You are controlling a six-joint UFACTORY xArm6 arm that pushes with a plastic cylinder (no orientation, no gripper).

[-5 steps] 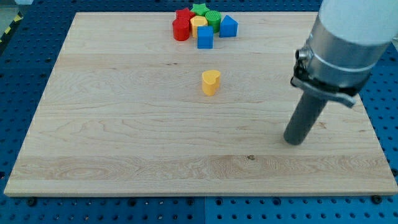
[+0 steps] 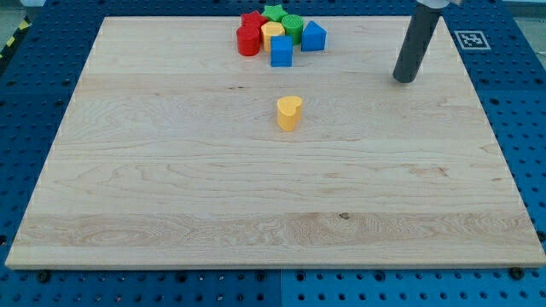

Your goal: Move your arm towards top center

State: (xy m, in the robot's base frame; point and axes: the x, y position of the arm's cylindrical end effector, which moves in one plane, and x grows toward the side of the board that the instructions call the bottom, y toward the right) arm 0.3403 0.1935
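My tip (image 2: 404,79) rests on the wooden board (image 2: 171,170) in its upper right part, well to the right of the blocks. A cluster of blocks sits at the top centre: a red cylinder (image 2: 248,41), a red star (image 2: 252,20), a green star (image 2: 274,12), a green cylinder (image 2: 293,27), a yellow block (image 2: 272,33), a blue cube (image 2: 281,52) and a blue triangular block (image 2: 314,36). A yellow heart-shaped block (image 2: 289,112) stands alone below the cluster, left of and below my tip.
The board lies on a blue perforated table (image 2: 520,102). A black-and-white marker tag (image 2: 471,39) sits just off the board's upper right corner, close to my rod.
My tip has moved up the view, from the board's lower right part to its upper right part. The blocks have not moved.
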